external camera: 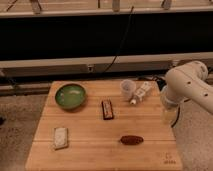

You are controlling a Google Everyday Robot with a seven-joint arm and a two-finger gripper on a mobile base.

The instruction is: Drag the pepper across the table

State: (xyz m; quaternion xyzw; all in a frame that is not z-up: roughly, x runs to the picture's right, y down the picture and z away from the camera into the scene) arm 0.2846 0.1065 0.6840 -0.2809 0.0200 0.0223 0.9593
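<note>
The pepper (131, 140) is a small dark reddish-brown pod lying on its side on the front right part of the light wooden table (100, 150). The white robot arm (187, 85) reaches in from the right. My gripper (169, 116) hangs at the table's right edge, to the right of and farther back than the pepper, and apart from it. Nothing shows in its grasp.
A green bowl (70, 95) stands at the back left. A brown bar with a dark border (107, 109) lies mid-table. A clear cup (128, 88) and a white bottle on its side (141, 93) are at the back right. A pale packet (60, 137) lies front left.
</note>
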